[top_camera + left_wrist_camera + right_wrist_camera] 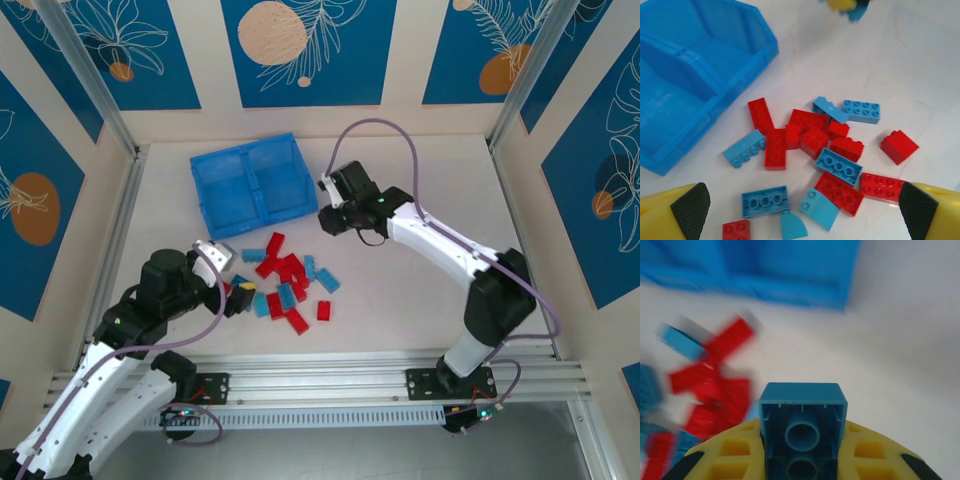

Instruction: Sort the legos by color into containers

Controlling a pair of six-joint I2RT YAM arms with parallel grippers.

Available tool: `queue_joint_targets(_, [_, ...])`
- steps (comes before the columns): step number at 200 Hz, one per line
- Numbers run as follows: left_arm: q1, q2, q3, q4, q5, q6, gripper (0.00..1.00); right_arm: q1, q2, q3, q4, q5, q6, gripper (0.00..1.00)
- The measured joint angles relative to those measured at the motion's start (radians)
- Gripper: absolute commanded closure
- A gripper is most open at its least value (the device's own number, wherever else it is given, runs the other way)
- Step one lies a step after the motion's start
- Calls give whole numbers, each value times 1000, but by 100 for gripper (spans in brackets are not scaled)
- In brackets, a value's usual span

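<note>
Wrist cameras show right pincer (805,462) clamped on a blue lego (802,405), left pincer (802,210) gaping above legos (815,145).

Bright, even light, soft shadows; right wrist view smears the legos (715,385), probably motion blur.

Red and light-blue legos (288,285) lie in a loose heap on the bench at the centre of the top view, several touching. One light-blue brick (802,427) sits clamped in my right claw (802,467), hollow underside showing. The blue two-compartment bin (228,190) lies upper left of the heap.
</note>
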Motion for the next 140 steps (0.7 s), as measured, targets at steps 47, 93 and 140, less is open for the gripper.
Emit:
queue_joint_targets(47, [0,-20,0,9,-101,-31,0,32,211,325,107,37,33,80])
queue_joint_targets(93, [0,-27,0,10,-179,-64,0,12,665,732,35,69,44,80])
queue_joint_targets(140, [0,-35,0,10,-214,-71,0,-2,964,1057,-92,69,76,74])
